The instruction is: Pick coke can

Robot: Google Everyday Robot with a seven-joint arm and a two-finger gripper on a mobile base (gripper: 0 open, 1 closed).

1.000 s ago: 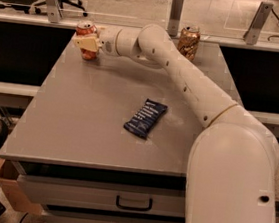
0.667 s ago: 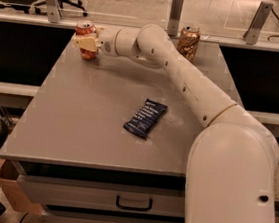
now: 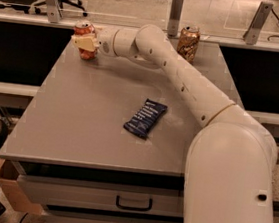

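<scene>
The coke can (image 3: 83, 28), red with a silver top, stands at the far left corner of the grey table (image 3: 77, 126). My gripper (image 3: 86, 44) reaches across the table from the right and is at the can. A cream finger (image 3: 85, 42) lies across the can's front, and the jaws are closed around its middle. The can's lower part shows below the finger, at the table surface. The far finger is hidden behind the can.
A brownish-gold can (image 3: 188, 42) stands at the table's far edge, right of my arm. A dark blue snack packet (image 3: 145, 117) lies mid-table. Metal posts (image 3: 176, 7) and a glass rail run behind the table. Drawers (image 3: 134, 203) are below the front edge.
</scene>
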